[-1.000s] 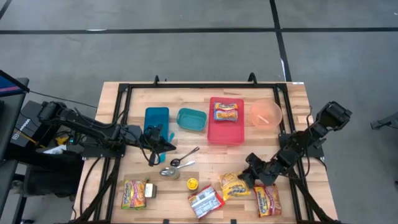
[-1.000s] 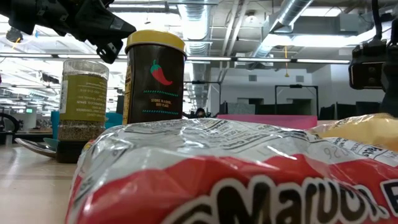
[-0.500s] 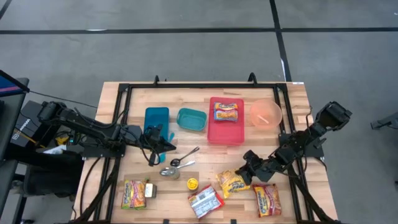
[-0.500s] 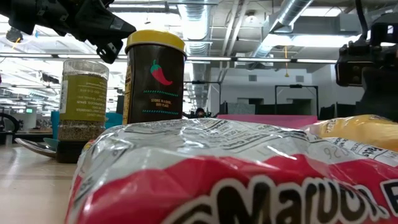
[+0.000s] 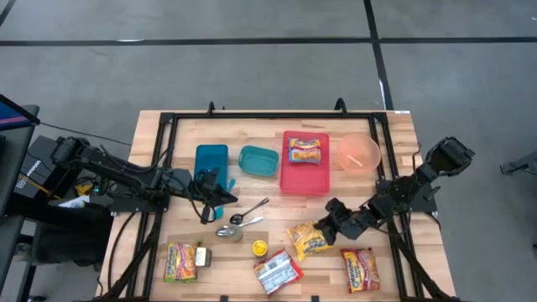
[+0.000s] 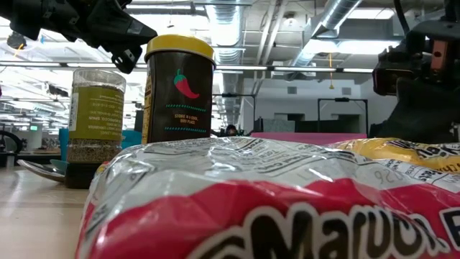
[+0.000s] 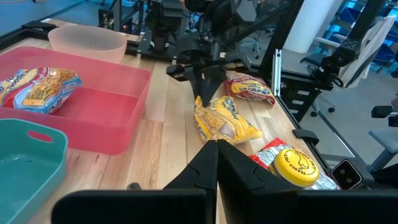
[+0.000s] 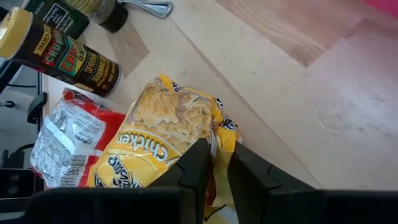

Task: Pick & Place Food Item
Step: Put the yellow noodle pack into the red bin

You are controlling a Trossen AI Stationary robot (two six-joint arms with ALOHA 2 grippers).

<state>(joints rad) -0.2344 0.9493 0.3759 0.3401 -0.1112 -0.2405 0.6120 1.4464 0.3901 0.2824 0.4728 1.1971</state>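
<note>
We find the right gripper [image 5: 323, 228] at lower right of the high view, fingers clamped on the edge of the yellow chicken ramen packet [image 5: 307, 242], which lies on the table [image 5: 268, 189] below the red tray [image 5: 305, 180]. The left gripper [image 5: 236, 199], fingers together, waits at centre left.

The right arm reaches in from the table's right edge, bent at the elbow, its wrist low over the front of the table. The right gripper [image 5: 321, 232] pinches a yellow noodle packet [image 5: 307, 242] between nearly closed fingers [image 8: 198, 163]. The left arm stretches across the left side, its left gripper [image 5: 220, 200] closed and empty.
</note>
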